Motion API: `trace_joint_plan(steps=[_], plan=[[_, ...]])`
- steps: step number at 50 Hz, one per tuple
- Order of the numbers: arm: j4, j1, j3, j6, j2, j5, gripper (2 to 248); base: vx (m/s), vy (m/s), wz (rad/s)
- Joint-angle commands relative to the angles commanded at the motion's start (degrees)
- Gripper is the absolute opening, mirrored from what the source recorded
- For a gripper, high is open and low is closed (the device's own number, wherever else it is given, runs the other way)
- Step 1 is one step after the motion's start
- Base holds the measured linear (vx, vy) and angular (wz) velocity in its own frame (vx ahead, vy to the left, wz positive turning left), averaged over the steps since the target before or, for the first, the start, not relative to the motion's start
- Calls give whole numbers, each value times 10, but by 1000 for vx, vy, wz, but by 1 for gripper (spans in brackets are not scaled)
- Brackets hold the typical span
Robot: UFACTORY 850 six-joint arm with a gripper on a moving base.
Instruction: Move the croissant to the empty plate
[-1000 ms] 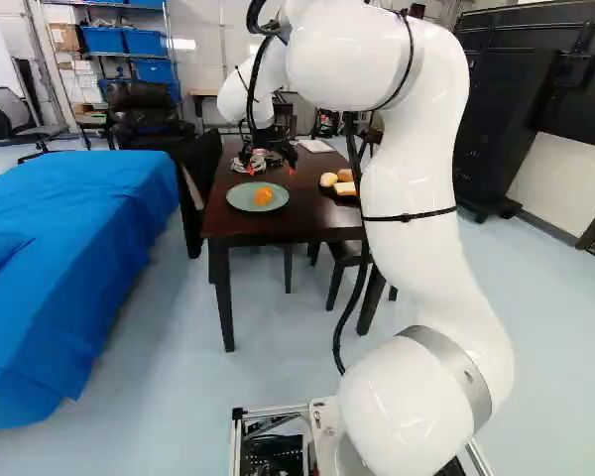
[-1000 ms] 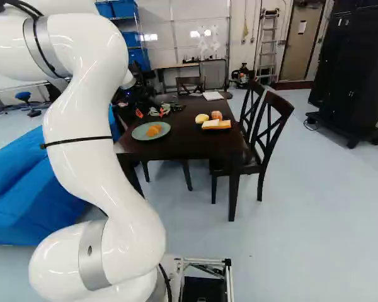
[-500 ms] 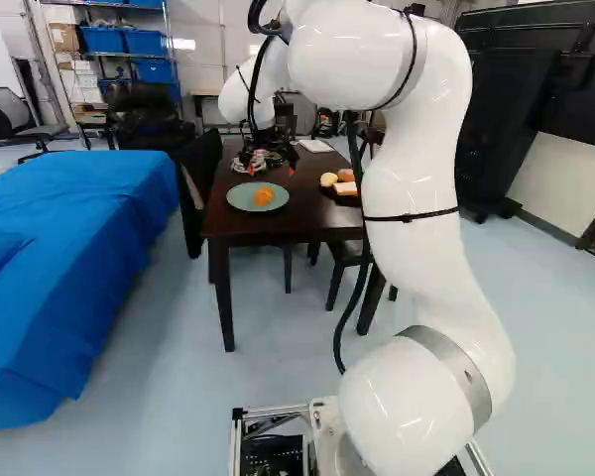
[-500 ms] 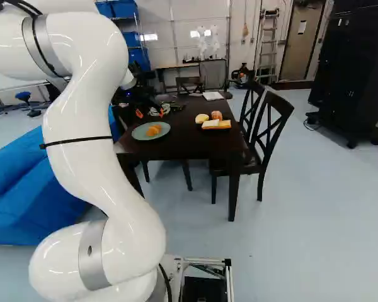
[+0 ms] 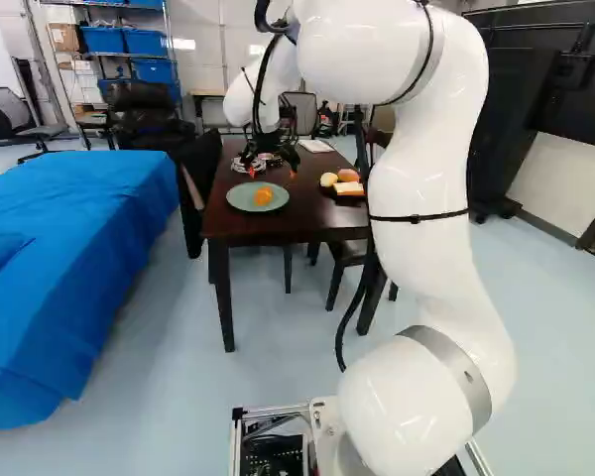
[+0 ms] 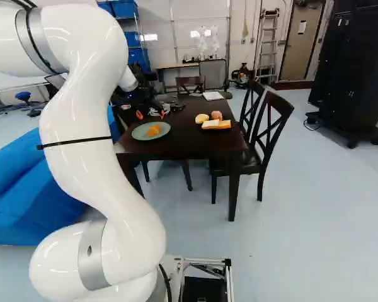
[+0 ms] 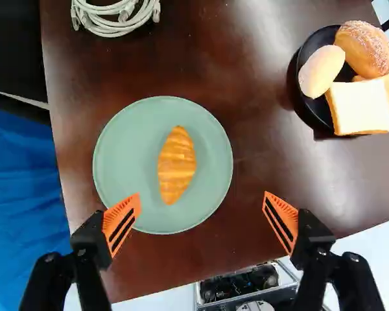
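We hold our jaws wide apart and empty, presumably to straddle the croissant [image 7: 176, 165] on the green plate [image 7: 117, 155].

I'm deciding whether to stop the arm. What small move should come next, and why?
Probably ease the tool up and away, fingers open: the croissant already lies on the green plate, the tool grips nothing, and no empty plate shows.
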Motion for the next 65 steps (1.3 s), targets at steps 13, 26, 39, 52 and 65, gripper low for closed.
trace_joint_plan(steps=[13, 26, 39, 52, 65], plan=[[12, -9, 40, -22, 22, 44, 247, 0, 0, 0], [27, -21, 91, -50, 49, 100, 247, 0, 0, 0], [45, -35, 152, -84, 82, 167, 247, 0, 0, 0], [65, -52, 222, -122, 120, 244, 247, 0, 0, 0], [89, -70, 302, -166, 163, 331, 247, 0, 0, 0]])
